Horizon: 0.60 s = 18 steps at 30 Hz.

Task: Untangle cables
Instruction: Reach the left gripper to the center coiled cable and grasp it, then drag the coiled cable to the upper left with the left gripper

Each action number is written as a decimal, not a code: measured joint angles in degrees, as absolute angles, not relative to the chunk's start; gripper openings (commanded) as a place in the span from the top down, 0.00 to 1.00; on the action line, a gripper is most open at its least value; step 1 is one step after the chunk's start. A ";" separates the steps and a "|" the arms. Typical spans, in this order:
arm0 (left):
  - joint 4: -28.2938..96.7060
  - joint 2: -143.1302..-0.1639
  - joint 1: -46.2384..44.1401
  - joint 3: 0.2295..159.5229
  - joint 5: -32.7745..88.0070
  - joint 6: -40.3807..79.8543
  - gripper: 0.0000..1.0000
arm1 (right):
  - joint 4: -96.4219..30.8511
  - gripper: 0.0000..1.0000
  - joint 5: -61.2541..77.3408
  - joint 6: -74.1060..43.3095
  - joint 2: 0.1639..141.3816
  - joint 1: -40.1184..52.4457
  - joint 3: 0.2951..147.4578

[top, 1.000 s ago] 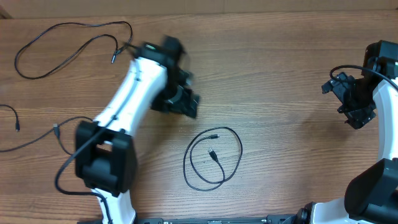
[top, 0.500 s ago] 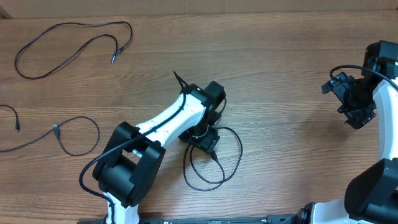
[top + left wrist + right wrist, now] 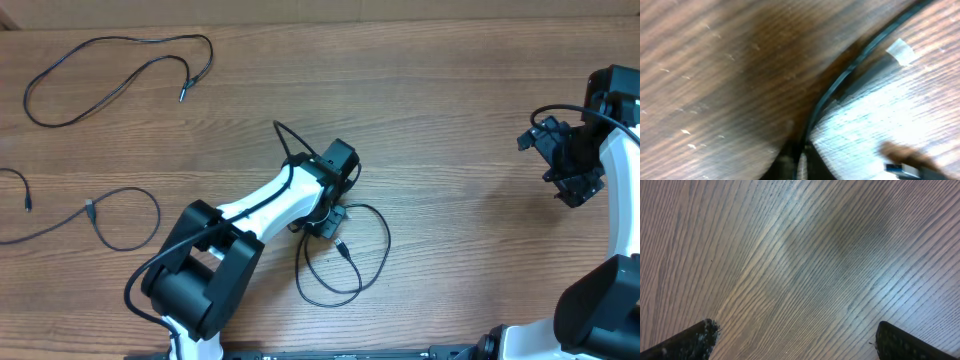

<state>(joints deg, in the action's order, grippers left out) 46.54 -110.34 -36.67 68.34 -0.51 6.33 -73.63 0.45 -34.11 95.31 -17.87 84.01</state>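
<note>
The left gripper [image 3: 325, 222] is pressed down on the far-left edge of the thin looped black cable [image 3: 386, 250] at the middle of the brown wooden table [image 3: 450, 100]. Its jaws are clenched, and the wrist view shows that cord [image 3: 840, 82] running in between them, so it looks pinched. The right gripper [image 3: 570, 185] hangs spread wide and empty at the right, and two other thin black cables [image 3: 150, 41] [image 3: 158, 215] lie well apart at the left. This looks like the grasping step, and the next move calls for a gentle lift and a slow pull so the loop opens without its plug ends snagging.
</note>
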 measured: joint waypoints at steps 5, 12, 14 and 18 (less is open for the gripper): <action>45.78 -109.91 -36.84 67.75 -2.48 9.34 0.96 | -73.67 0.00 0.47 -34.11 95.31 -17.85 84.01; 54.13 -111.79 -33.74 71.53 -8.34 16.16 0.96 | -73.69 0.00 0.45 -34.09 95.31 -17.85 84.01; 57.82 -112.31 -31.64 75.31 -9.30 18.24 0.96 | -73.67 0.00 0.45 -34.11 95.31 -17.87 84.01; 61.91 -112.18 -26.81 86.41 -10.37 20.64 0.96 | -73.63 0.00 0.45 -34.09 95.31 -17.87 84.01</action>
<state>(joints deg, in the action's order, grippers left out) 61.91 -112.18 -26.81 86.41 -10.37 20.64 -73.63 0.45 -34.09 95.31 -17.87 84.01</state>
